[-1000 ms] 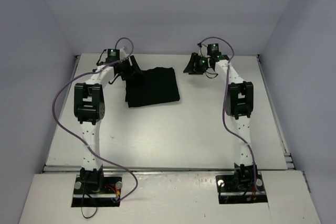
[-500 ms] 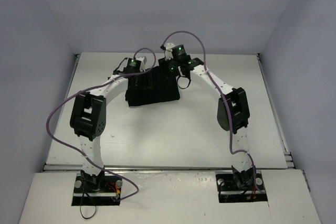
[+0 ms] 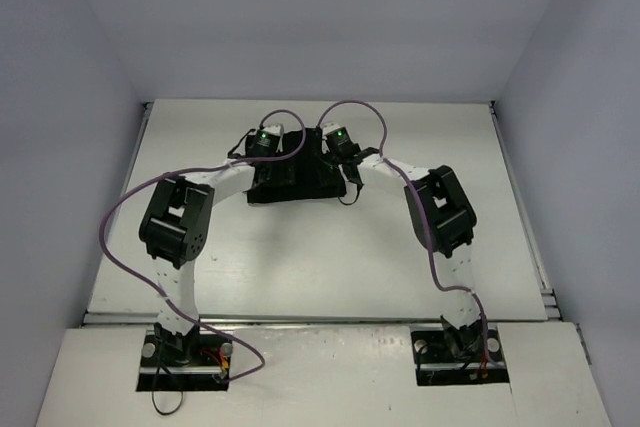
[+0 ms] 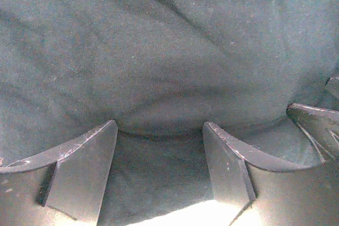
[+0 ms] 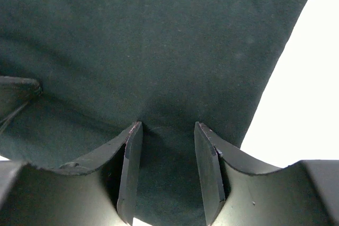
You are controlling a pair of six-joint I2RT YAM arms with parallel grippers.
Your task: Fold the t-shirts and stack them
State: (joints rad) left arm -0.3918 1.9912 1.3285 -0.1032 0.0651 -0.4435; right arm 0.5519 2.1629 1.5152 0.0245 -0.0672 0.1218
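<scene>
A: Both arms are reaching in over the shirt [image 3: 308,185] from either side, meeting in the middle. Where's it lying?

B: Far half of the table [image 3: 330,247], about centre, a dark squarish bundle flat on the white top. The two wrists sit just beside each other over its far part.

A: Left claw [image 4: 160,125], what have you got?

B: Fingers [image 4: 87,157] spread wide, tips pushed down into the cloth. There's a dent and a crease running across right at the tips. Nothing clamped between them, just black fabric beyond the gap and a sliver of bright table at the bottom.

A: And the right claw [image 5: 168,124]?

B: Narrower, roughly half parted. The tips are on the shirt too, with a small pucker at the left tip. Cloth fills the gap, but whether a fold is pinched I can't tell.

A: Edge of the shirt?

B: In the right wrist view it runs diagonally down the right side, with bare table past it
</scene>
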